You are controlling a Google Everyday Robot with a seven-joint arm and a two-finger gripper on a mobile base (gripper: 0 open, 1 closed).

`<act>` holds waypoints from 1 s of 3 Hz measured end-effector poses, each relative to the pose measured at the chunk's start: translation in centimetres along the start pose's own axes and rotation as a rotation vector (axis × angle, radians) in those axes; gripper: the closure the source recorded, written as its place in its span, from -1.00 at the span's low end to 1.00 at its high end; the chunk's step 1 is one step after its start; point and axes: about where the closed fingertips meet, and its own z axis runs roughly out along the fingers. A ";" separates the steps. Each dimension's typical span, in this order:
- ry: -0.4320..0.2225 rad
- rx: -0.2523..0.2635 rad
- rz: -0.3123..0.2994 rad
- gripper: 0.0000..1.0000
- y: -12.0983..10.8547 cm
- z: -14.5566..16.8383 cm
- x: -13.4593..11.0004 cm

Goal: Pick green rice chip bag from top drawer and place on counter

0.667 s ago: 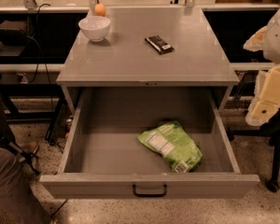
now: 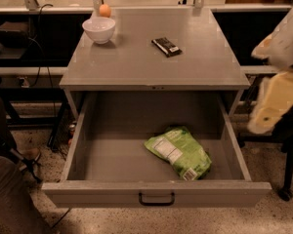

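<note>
The single camera view looks down on a grey cabinet from the front. Its top drawer (image 2: 156, 193) is pulled out toward the bottom of the frame, and a small black handle (image 2: 156, 199) sits at the centre of its front panel.

The green rice chip bag (image 2: 178, 152) lies flat on the drawer floor, right of centre and toward the front. It runs diagonally from upper left to lower right. Its white nutrition label faces up near the upper-left end, and a barcode shows at the lower-right corner. That corner lies near the drawer's front right corner; whether it touches the walls cannot be told.

Above the drawer, the counter (image 2: 136, 62) fills the upper middle of the frame. A white bowl (image 2: 99, 29) stands at its upper left, with a small orange round object (image 2: 105, 10) just behind it by the back edge. A small dark wrapped bar (image 2: 166, 46) lies flat right of the counter's centre, well apart from the bowl.

The gripper (image 2: 274, 104) appears as pale cream shapes at the right edge of the frame, outside the cabinet's right side and at about counter to drawer height. It is well apart from the bag and holds nothing that can be seen. It is spread open.

Speckled floor (image 2: 263, 218) shows below and beside the drawer.
</note>
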 end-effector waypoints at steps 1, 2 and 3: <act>-0.028 -0.091 0.128 -1.00 0.1 4.4 -0.7; -0.071 -0.184 0.279 -1.00 0.7 10.2 -3.3; -0.096 -0.239 0.400 -1.00 2.2 14.5 -7.1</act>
